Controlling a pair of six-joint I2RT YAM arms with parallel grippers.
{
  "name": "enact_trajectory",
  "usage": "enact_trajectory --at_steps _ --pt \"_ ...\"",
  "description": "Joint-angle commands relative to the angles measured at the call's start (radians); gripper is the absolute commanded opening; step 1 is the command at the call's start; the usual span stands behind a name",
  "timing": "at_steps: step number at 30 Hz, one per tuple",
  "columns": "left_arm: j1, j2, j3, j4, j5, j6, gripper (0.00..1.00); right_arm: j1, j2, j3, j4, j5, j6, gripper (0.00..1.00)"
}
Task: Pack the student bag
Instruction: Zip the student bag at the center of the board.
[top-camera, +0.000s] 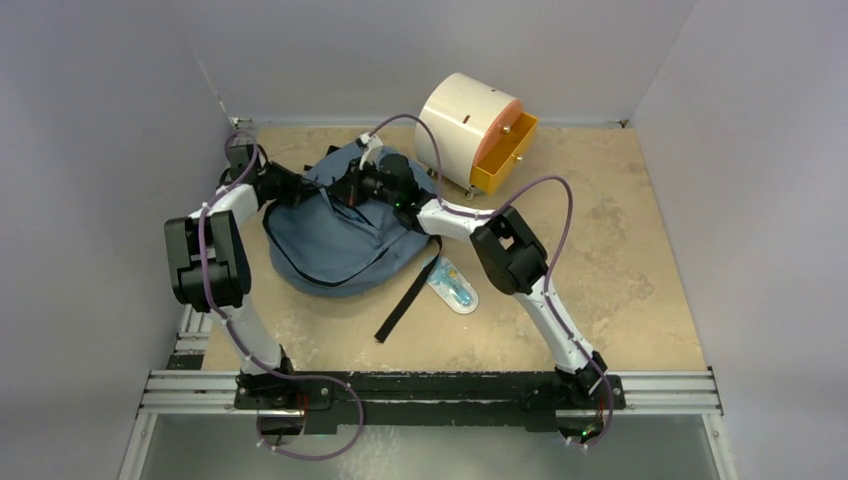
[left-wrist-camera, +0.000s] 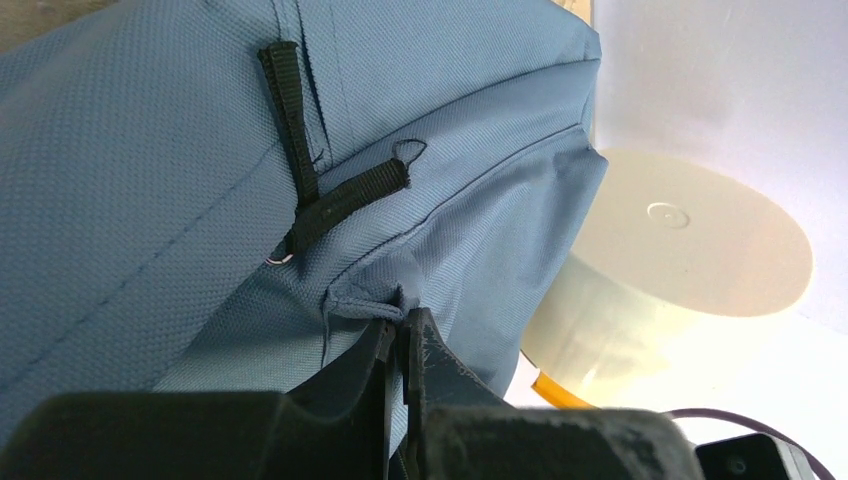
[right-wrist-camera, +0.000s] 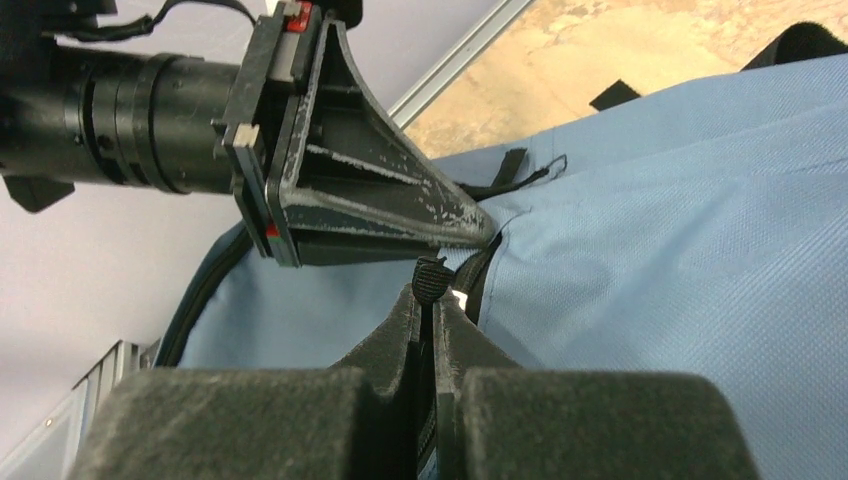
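Observation:
The student bag (top-camera: 330, 240) lies slumped on the table's left half, slate blue with black straps. My left gripper (left-wrist-camera: 403, 318) is shut on a pinched fold of its blue fabric near a seam; two black webbing tabs (left-wrist-camera: 345, 195) sit just above. My right gripper (right-wrist-camera: 432, 290) is shut on a black ribbed zipper pull tab (right-wrist-camera: 430, 276) of the bag (right-wrist-camera: 680, 260). The left gripper's fingers (right-wrist-camera: 380, 200) show side-on directly above it, their tips almost meeting my right fingertips. In the top view both grippers meet at the bag's upper edge (top-camera: 340, 188).
A cream cylindrical cabinet (top-camera: 465, 125) with an open orange drawer (top-camera: 505, 150) stands behind the bag, close to the right arm. A clear packet with a blue item (top-camera: 452, 286) lies right of the bag. A long black strap (top-camera: 405, 300) trails toward the front.

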Motion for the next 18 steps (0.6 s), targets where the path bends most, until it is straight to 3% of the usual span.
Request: enact_trajectory --at_steps 1,18 --pt "0.023 0.021 0.054 0.041 -0.052 0.019 0.0 -0.005 -0.136 -0.035 0.019 -0.071 -0.042 0.0" --pt "0.072 0.093 0.102 0.05 -0.054 0.057 0.0 -0.004 -0.366 -0.317 -0.082 -0.064 -0.152 0.0"
